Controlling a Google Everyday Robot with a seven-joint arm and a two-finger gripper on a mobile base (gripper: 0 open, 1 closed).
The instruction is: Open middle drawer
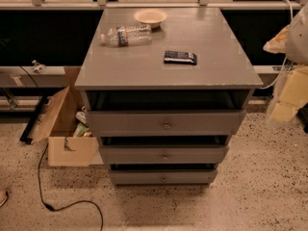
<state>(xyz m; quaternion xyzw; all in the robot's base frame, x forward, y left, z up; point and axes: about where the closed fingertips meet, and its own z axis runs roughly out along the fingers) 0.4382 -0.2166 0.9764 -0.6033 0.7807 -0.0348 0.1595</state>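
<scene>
Saw claw (291, 93) blurred at right edge, fully open. Found middle drawer (163, 154) well apart from it, bottle (126, 35) lying on worktop (144, 66).

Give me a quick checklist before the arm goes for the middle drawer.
1. Middle drawer not yet pulled out: ok.
2. Its knob in clear view, unblocked: ok.
3. Pincer at the right edge, far from that knob: not ok.
4. Floor cable lies left of the drawer's path: ok.
5. Bottle lying on the cabinet top steady: cannot tell.
</scene>
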